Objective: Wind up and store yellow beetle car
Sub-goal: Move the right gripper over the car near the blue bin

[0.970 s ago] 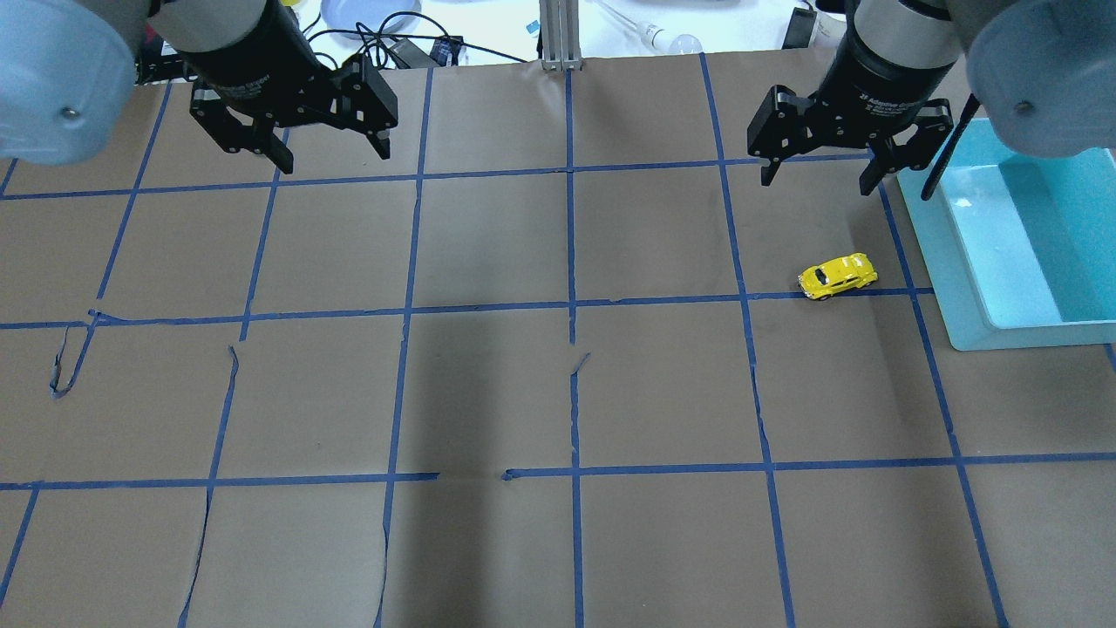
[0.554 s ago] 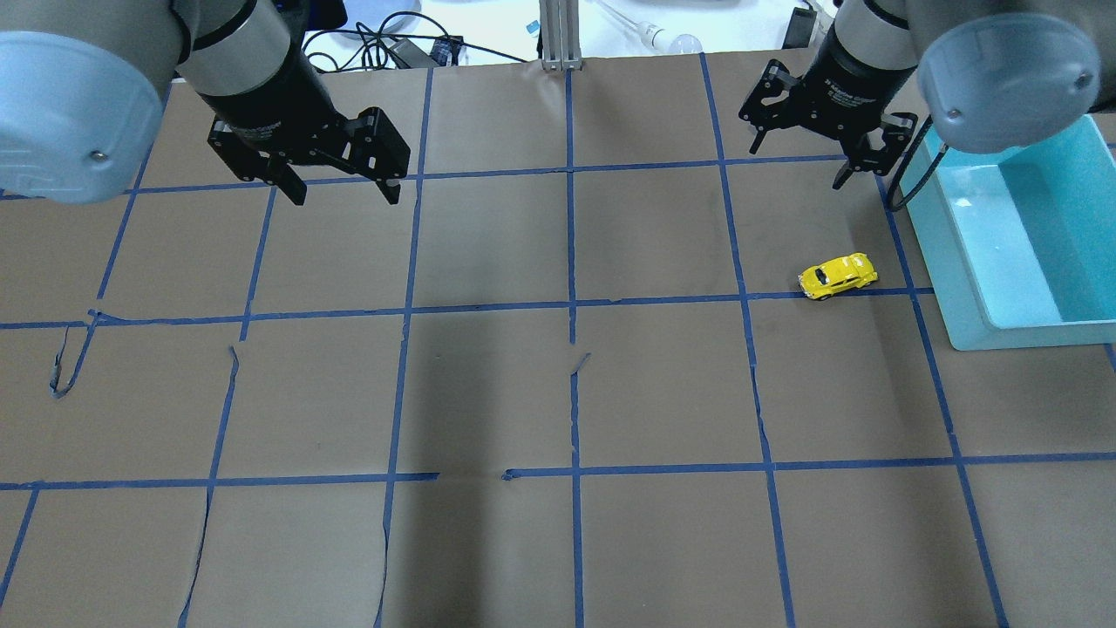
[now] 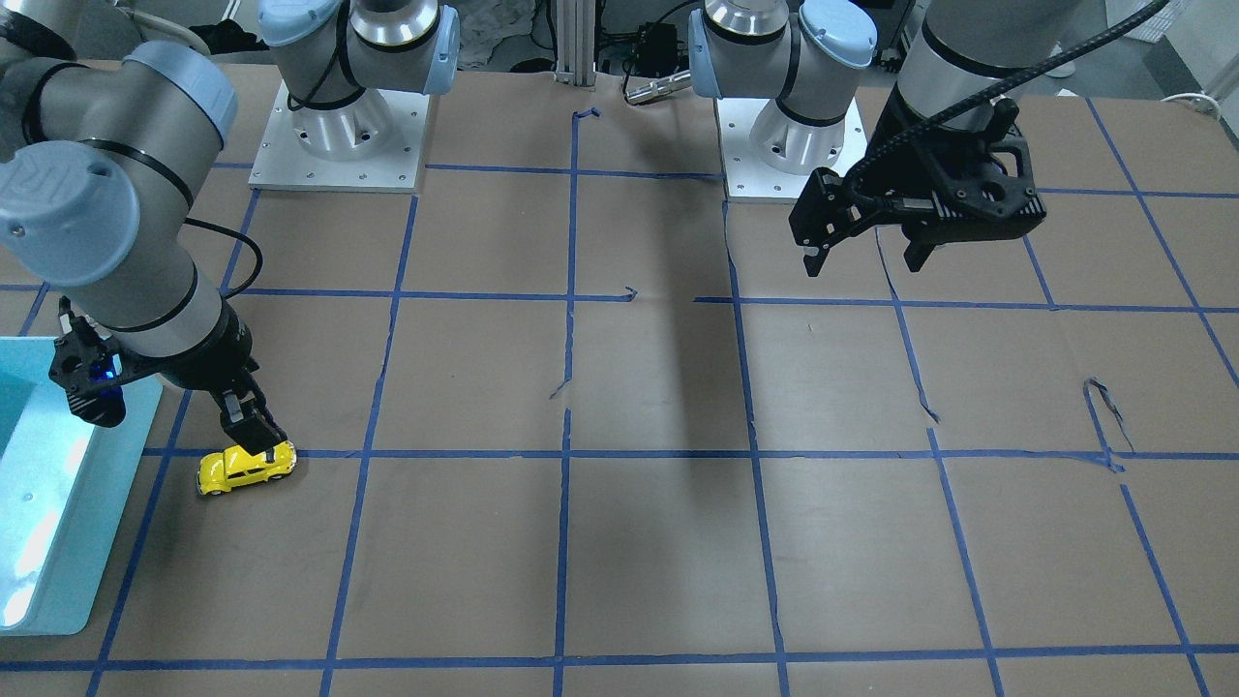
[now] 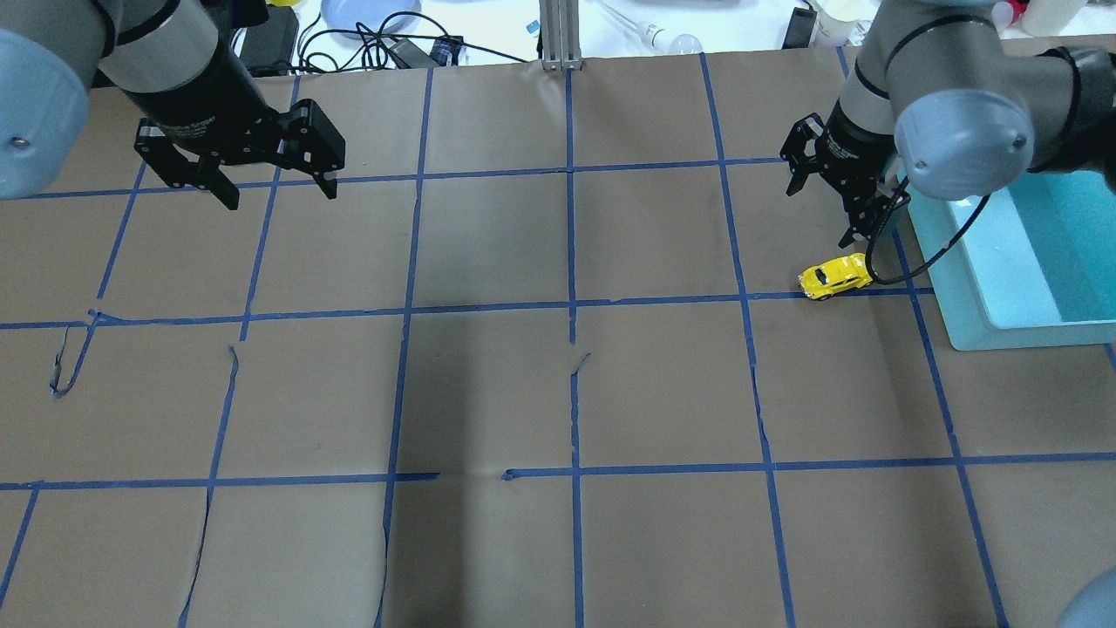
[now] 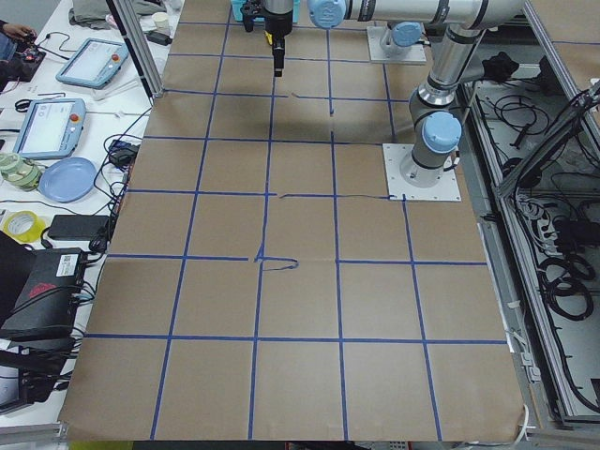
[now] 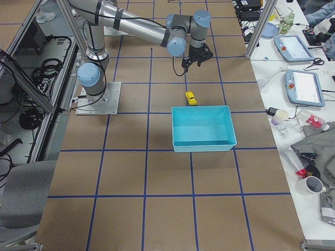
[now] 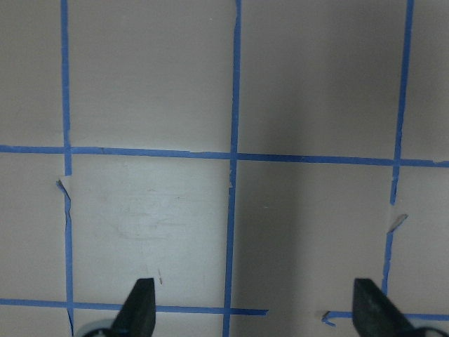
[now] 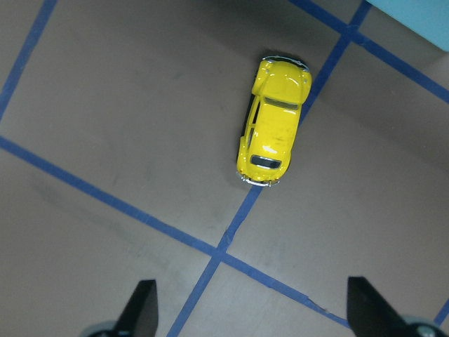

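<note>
The yellow beetle car (image 4: 837, 276) stands on its wheels on the brown paper, on a blue tape line just left of the teal bin (image 4: 957, 296). It also shows in the front view (image 3: 246, 469), the right side view (image 6: 190, 98) and the right wrist view (image 8: 273, 133). My right gripper (image 4: 821, 211) is open and empty, well above the table just behind the car; the car lies ahead of its fingertips (image 8: 144, 303). My left gripper (image 4: 279, 194) is open and empty above the far left of the table, over bare paper (image 7: 147, 225).
The teal bin (image 3: 58, 581) sits on the right part of the table, open and with nothing seen inside (image 6: 203, 147). Blue tape lines form a grid on the paper, torn and lifted in places (image 4: 61, 375). Cables and clutter lie beyond the far edge (image 4: 384, 35).
My right gripper has come down and toward the car, turning as it moved. My left gripper has shifted left. The car has not moved.
</note>
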Available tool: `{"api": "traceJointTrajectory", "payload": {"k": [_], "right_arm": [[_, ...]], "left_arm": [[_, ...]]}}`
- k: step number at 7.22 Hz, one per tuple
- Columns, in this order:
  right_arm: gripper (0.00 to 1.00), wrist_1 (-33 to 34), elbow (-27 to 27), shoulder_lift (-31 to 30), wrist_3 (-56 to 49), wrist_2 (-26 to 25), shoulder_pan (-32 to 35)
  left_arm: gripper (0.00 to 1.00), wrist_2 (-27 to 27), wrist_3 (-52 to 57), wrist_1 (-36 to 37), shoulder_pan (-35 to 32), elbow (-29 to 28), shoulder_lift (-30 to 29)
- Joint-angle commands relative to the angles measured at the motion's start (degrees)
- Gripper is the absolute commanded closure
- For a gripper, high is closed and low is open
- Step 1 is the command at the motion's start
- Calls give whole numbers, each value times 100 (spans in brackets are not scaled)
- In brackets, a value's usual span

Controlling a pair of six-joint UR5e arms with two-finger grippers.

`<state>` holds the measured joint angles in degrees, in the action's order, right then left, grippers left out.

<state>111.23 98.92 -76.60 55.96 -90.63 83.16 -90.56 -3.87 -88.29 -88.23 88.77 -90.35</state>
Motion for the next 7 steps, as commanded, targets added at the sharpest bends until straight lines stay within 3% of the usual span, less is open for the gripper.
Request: {"api": "traceJointTrajectory", "payload": {"k": [1,3,7], "right_arm": [[2,636,478,31,275,-43,-238],[0,1136,506,319,205,-184,-774],[4,1566,620,777,283,-140,-766]], "left_arm": [[0,-23,0,48,34,174,34],[0,-14,8,66,42,220,70],[0,-14,61,66,43,246,61]]}}
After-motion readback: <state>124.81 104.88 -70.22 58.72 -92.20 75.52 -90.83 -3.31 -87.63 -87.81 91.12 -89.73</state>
